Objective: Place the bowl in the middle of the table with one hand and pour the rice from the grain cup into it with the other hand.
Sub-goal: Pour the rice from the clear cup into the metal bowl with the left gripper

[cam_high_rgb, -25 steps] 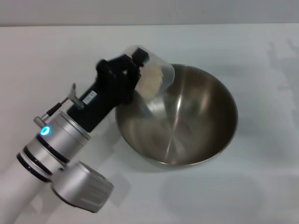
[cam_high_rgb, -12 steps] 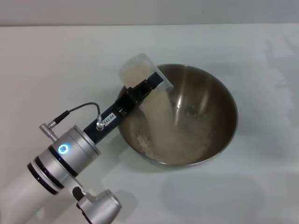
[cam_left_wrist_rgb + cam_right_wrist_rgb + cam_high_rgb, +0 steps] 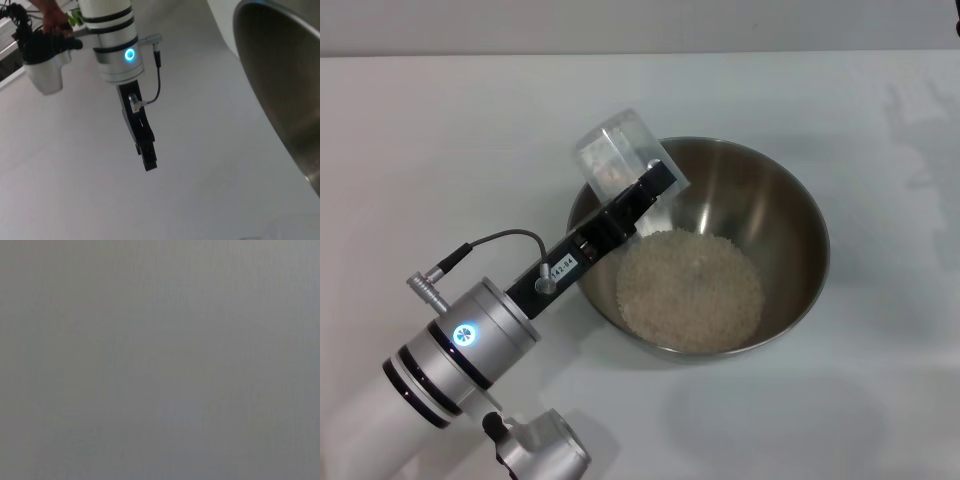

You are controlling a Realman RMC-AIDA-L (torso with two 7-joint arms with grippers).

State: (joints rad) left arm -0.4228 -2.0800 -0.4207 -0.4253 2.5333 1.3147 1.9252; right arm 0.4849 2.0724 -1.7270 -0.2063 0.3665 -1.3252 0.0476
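One small white label (image 3: 563, 268) is fixed to the black body of the left gripper (image 3: 655, 185); it carries printed digits, apparently "142.54", though the characters are small and uncertain. No other text is legible.

Plain pale wall (image 3: 640, 25) (perhaps grey) behind.

Over in the left wrist view we've got a white cup-shaped object (image 3: 46, 75) hanging under a black fitting (image 3: 42, 45), green bits (image 3: 75, 19) just beside it.
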